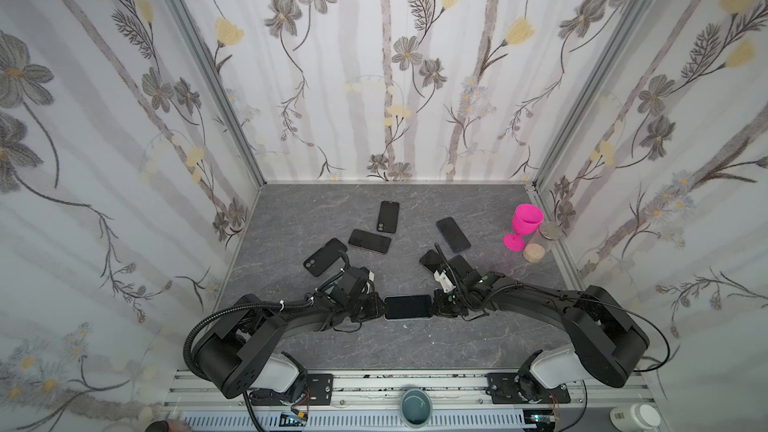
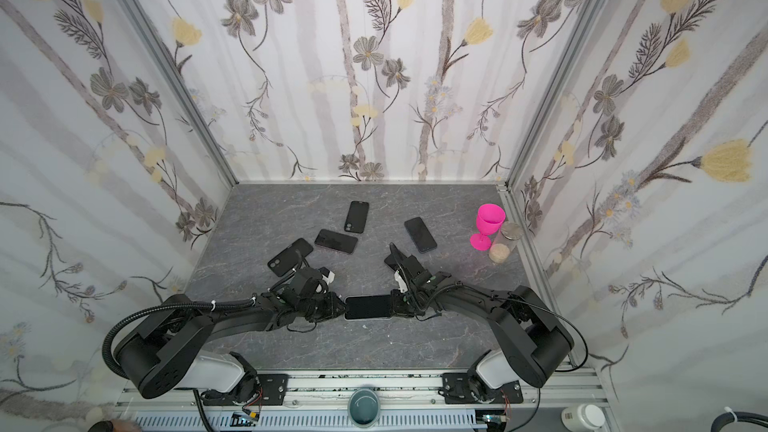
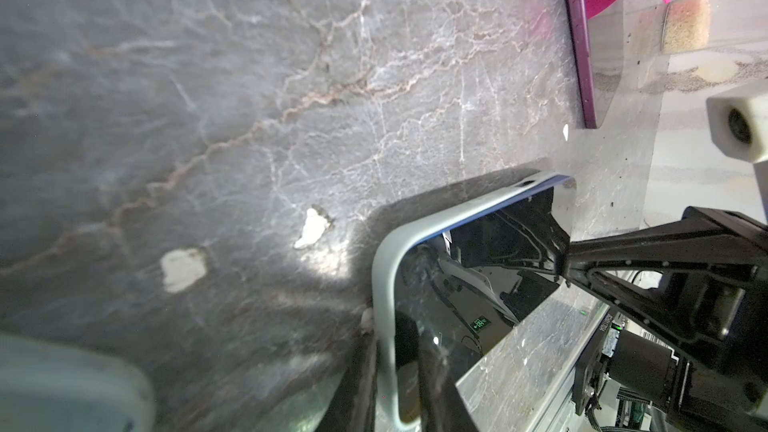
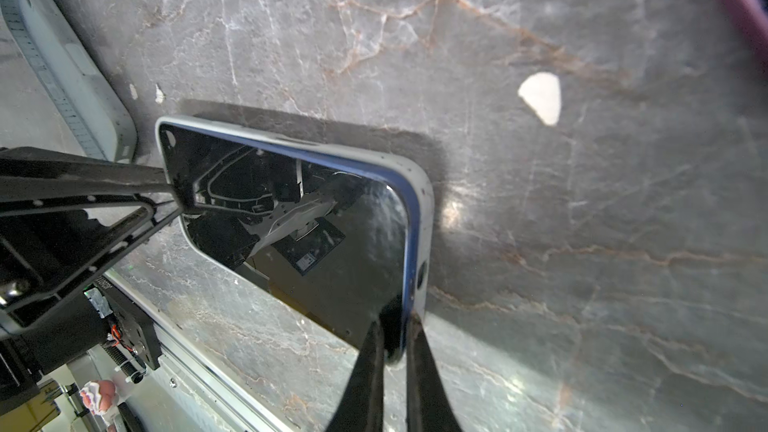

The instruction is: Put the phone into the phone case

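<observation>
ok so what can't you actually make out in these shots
Phone corner seating in its case: left wrist view, covered by the left gripper.
Dark slab, phone or case: both top views, half under the right arm.
Purple phone: left wrist view, cut off by the edge.

White wallpaper with grey and yellow flowers covers the three walls (image 1: pixel 374 76), silver metal posts (image 1: pixel 207 72) stand in the back corners, and the grey, veined, stone-look surface (image 1: pixel 291 209) is evenly lit.
</observation>
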